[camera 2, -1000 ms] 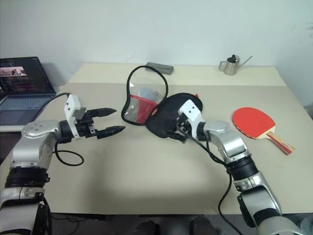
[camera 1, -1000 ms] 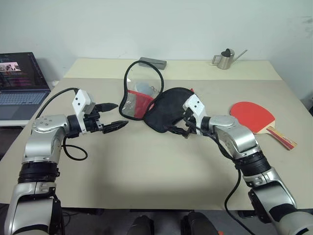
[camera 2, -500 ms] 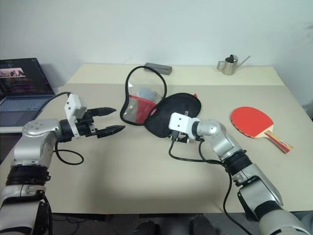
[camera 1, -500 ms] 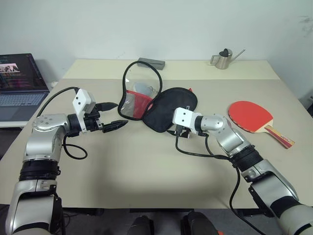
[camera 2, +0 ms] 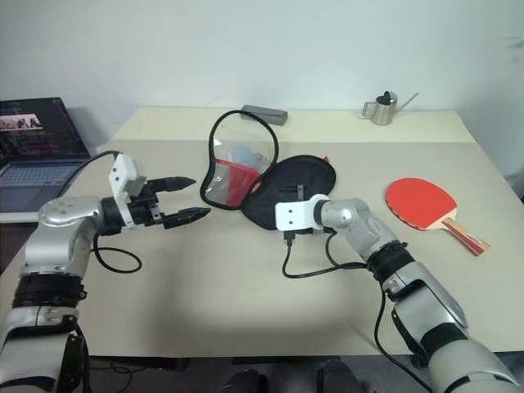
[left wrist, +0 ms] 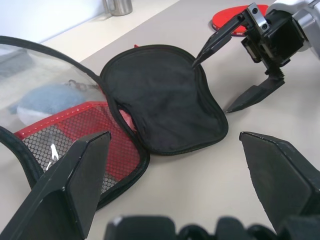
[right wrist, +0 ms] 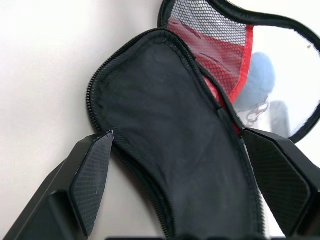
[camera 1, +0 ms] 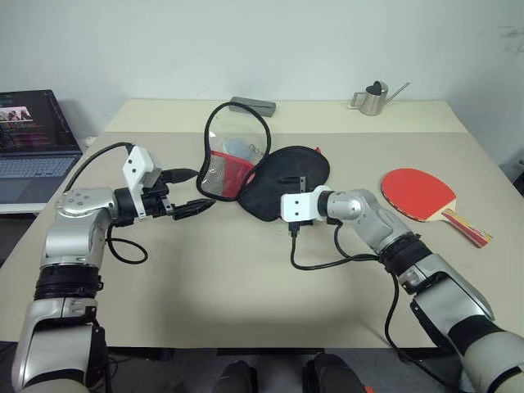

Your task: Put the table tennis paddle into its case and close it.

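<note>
On the far left, off the table's (camera 1: 246,286) edge, sits a laptop (camera 1: 37,135) with its screen lit; the words on it are too small to read.

Next comes the left gripper (camera 1: 190,191). Its two black fingers are spread wide and hold nothing. It hangs just above the table and points at the case (camera 1: 262,168).

The case lies unzipped in the middle of the table. Its clear and red mesh half stands up, and its black half lies flat on the table. Something pale blue shows through the clear window. I can see no logo or words that can be read on it. The case looks soft and floppy, so I think it will bend and slide when pushed. One gripper should hold the zipper edge while the other works.

The right gripper (left wrist: 235,82) is spread wide too, with nothing in it. Its fingers sit at the near edge of the black half, one tip over the cloth.

Behind the case, a flat grey thing (camera 1: 252,105) lies at the back of the table, and a small metal watering can (camera 1: 372,98) stands further right.

On the far right lies the table tennis paddle (camera 1: 426,198), flat on the table and well apart from the case. It looks stiff and light. The round red part lies flat, so the wooden handle, which points toward the table's right edge, is the best place to grab it.
</note>
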`<control>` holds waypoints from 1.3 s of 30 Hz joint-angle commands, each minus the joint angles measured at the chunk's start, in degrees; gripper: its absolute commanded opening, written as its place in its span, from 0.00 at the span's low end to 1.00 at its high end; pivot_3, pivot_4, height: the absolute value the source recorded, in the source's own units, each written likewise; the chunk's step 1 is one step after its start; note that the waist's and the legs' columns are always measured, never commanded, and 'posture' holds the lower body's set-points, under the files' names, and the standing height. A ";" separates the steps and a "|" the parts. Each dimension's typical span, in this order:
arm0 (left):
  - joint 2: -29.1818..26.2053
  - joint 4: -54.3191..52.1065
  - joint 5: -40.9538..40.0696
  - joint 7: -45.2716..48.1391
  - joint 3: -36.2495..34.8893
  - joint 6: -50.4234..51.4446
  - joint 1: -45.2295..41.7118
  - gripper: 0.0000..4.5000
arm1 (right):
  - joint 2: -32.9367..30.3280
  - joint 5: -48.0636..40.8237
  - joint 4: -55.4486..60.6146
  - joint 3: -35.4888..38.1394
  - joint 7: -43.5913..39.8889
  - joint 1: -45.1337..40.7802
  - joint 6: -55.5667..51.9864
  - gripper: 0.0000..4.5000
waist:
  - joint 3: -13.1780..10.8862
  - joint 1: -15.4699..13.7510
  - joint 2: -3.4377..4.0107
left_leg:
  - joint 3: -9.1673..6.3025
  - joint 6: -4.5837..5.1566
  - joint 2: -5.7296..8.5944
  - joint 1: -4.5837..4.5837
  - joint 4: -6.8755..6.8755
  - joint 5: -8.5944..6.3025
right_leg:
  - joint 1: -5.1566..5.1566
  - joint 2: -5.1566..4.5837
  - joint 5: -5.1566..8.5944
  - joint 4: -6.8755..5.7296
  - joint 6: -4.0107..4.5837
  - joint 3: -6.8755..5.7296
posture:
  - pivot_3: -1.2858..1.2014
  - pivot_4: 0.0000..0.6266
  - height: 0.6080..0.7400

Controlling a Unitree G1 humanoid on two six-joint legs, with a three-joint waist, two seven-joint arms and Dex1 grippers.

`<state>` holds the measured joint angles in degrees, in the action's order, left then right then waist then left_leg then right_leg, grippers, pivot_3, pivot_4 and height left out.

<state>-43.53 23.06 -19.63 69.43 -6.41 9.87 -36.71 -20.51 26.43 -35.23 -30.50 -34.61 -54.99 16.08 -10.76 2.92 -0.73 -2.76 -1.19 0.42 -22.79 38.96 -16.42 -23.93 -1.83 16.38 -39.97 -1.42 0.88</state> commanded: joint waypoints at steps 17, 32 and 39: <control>-0.95 0.50 0.71 4.53 1.28 -0.31 -2.15 1.00 | 0.42 6.71 -2.48 -1.90 3.12 -2.00 5.73 0.99 | 0.01 0.24 -0.01 | 0.02 -0.16 -0.04 -0.01 0.00 0.10 | -0.04 0.09 -0.01 -0.04 0.03 0.03 | 0.52 0.24 1.00; -0.33 0.73 0.80 4.40 1.62 -0.56 -2.63 1.00 | 3.61 10.86 -6.37 -3.59 6.06 -3.56 6.94 0.32 | 0.04 0.33 -0.07 | 0.02 -0.26 -0.07 -0.01 0.00 0.18 | -0.09 0.16 -0.05 -0.09 0.09 0.07 | 0.52 0.24 1.00; -0.17 -0.56 -0.33 4.97 1.36 0.81 -1.77 1.00 | 2.78 8.72 -3.88 -2.87 2.98 -1.84 7.34 0.01 | 0.04 0.33 -0.07 | 0.01 -0.26 -0.07 -0.02 -0.01 0.18 | -0.09 0.16 -0.05 -0.08 0.09 0.07 | 0.52 0.24 1.00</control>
<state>-43.49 24.52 -18.97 74.08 -4.35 10.22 -37.90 -17.57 36.73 -41.67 -34.82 -30.94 -56.76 22.44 -10.72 3.26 -0.80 -2.74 -1.46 0.35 -22.81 38.95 -16.23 -24.02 -1.67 16.33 -40.05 -1.33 0.94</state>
